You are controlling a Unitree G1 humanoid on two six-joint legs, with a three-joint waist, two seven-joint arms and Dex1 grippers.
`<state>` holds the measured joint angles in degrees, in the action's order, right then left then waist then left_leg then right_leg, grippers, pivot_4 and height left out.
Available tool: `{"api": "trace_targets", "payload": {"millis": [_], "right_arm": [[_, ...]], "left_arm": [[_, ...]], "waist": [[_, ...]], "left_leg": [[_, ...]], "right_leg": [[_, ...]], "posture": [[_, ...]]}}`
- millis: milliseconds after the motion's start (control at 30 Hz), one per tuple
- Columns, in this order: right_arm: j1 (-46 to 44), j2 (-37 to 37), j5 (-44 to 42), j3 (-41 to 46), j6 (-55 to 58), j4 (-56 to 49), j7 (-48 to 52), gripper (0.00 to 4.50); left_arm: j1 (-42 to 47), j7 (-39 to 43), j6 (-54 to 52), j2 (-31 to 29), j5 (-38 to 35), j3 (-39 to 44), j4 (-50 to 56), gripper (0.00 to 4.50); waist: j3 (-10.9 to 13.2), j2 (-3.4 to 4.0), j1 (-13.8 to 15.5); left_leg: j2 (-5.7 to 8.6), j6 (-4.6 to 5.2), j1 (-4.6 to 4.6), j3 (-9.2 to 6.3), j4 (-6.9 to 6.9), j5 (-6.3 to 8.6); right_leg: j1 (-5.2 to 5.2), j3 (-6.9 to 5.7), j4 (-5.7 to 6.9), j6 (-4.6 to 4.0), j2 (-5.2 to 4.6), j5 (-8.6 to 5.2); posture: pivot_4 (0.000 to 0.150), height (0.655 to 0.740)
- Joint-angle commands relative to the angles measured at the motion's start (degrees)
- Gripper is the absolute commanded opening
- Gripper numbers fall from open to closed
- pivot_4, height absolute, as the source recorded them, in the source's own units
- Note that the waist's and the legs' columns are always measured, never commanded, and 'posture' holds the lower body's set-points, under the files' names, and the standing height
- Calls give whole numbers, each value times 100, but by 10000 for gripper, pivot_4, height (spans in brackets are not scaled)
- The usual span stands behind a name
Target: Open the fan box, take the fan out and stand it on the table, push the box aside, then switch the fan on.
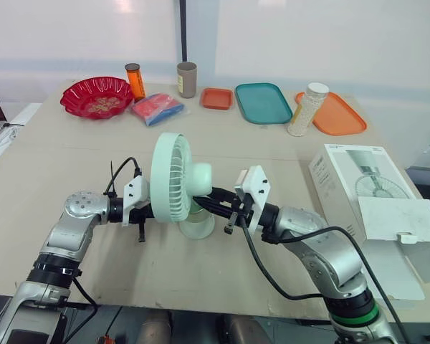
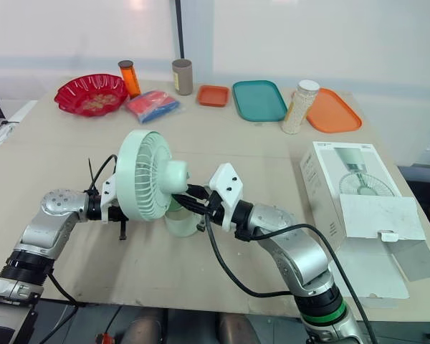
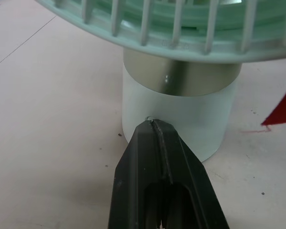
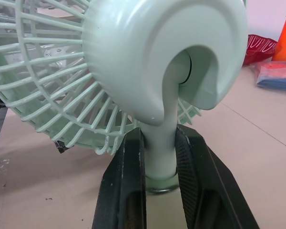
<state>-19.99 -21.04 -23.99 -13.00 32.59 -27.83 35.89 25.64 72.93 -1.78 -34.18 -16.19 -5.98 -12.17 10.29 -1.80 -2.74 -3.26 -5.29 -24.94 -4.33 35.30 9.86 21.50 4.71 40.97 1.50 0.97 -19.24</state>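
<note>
Mid-frame the fan (image 1: 173, 179) stands upright. The right gripper (image 4: 159, 135) clamps its neck to steady it, while the left gripper (image 3: 154, 125), pinched shut, prods the base, going for the switch, I'd guess. The box (image 1: 365, 208) lies lower right.

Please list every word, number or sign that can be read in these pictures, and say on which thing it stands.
No text can be read.
fan box: small print at its far edge, too small to read.
brown cup: a pale label, blurred.
fan: no lettering visible.
</note>
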Motion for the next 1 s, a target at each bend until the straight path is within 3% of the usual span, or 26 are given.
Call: {"api": "trace_targets", "payload": {"millis": [33, 333, 600, 800, 1000], "right_arm": [[-45, -4, 3, -3, -33, -181, 3, 2879], [16, -36, 2, 7, -31, -231, -1, 2879], [190, -164, -47, 112, -49, -365, 34, 2879], [138, -217, -144, 227, 29, -478, -19, 2879], [70, -372, -375, 483, 220, -750, -36, 2879]], "left_arm": [[10, 42, 11, 75, -82, -52, 320, 352], [-2, -70, -161, -17, -159, 105, 478, 352], [-319, 8, -659, -572, -551, 575, 1029, 352], [-911, 10, -1130, -1081, -862, 1004, 1557, 352], [-1880, 13, -907, -1487, -879, 1560, 1769, 352]], "waist": [[0, 0, 0], [0, 0, 0], [1, 2, -17], [3, 5, -4], [8, 13, 9]], "left_leg": [[0, 0, 0, 0, 0, 0], [1, 0, 0, -2, 0, 0], [-1, 1, 4, -3, -1, 1], [-1, 2, 18, -1, -4, 1], [-3, 4, 20, 1, -14, 4]], "right_leg": [[0, 0, 0, 1, 0, 0], [-2, -1, 0, 2, 0, -1], [-3, 0, -2, 2, 1, -4], [-17, 2, -2, 2, -1, -10], [-14, 2, -4, -5, -4, -17]], "posture": [[1500, 7400], [1500, 7400], [1500, 7400], [1500, 7400], [1500, 7400]]}}
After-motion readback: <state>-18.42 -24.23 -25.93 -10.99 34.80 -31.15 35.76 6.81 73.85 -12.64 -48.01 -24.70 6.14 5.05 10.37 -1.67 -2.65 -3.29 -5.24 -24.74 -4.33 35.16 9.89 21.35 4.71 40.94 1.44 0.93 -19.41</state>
